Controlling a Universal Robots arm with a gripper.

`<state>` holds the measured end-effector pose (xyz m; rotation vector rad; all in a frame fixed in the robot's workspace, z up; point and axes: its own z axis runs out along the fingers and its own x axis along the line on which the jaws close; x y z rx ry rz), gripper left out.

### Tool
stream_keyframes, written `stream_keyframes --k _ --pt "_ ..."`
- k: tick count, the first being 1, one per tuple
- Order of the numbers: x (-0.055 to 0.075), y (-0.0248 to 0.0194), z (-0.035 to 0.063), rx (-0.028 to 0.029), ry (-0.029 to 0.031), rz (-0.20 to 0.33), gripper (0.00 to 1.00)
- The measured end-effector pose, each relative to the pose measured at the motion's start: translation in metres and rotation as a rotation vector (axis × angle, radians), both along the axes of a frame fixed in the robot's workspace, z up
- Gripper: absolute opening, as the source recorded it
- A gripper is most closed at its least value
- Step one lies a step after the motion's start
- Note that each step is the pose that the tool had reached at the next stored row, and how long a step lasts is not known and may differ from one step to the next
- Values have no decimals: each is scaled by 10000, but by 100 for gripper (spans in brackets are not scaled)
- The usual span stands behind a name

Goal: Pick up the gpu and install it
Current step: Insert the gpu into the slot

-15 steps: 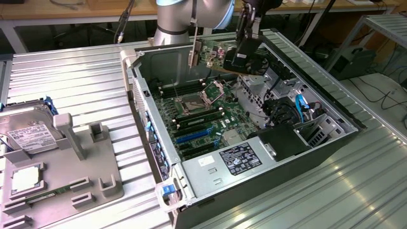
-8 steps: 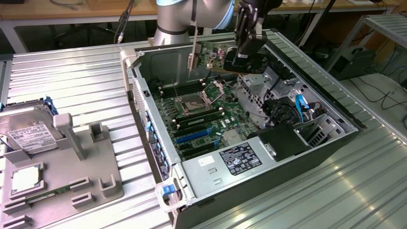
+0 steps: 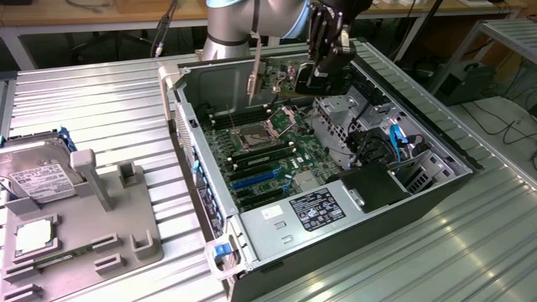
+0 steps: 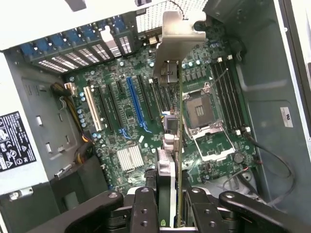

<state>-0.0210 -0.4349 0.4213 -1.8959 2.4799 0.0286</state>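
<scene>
My gripper (image 3: 305, 79) hangs over the far end of the open computer case (image 3: 419, 132), shut on the gpu (image 3: 277, 74). The card is held upright on edge, with its silver end bracket (image 3: 254, 78) pointing down toward the motherboard (image 3: 273, 154). In the wrist view the gpu (image 4: 178, 121) runs edge-on away from the gripper (image 4: 172, 216), clamped between the two black fingers (image 4: 145, 206). Its bracket (image 4: 177, 29) is at the far end. The card floats above the motherboard (image 4: 121, 116), beside the processor socket (image 4: 201, 114) and apart from the blue expansion slot (image 4: 136, 104).
The power supply (image 3: 312, 211) fills the case's near end, with drive bays and blue cables (image 3: 394, 141) along the exterior view's right. On the exterior view's left, a grey fixture (image 3: 92, 214) carries a hard drive (image 3: 34, 167), a processor (image 3: 34, 236) and a memory stick (image 3: 63, 258).
</scene>
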Motion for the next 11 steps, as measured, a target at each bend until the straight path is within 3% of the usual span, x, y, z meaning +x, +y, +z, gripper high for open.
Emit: stream_keyframes --k 3,11 --pt "-1 1 -15 0 -68 201 28" --pt "1 0 -21 2 -72 227 28"
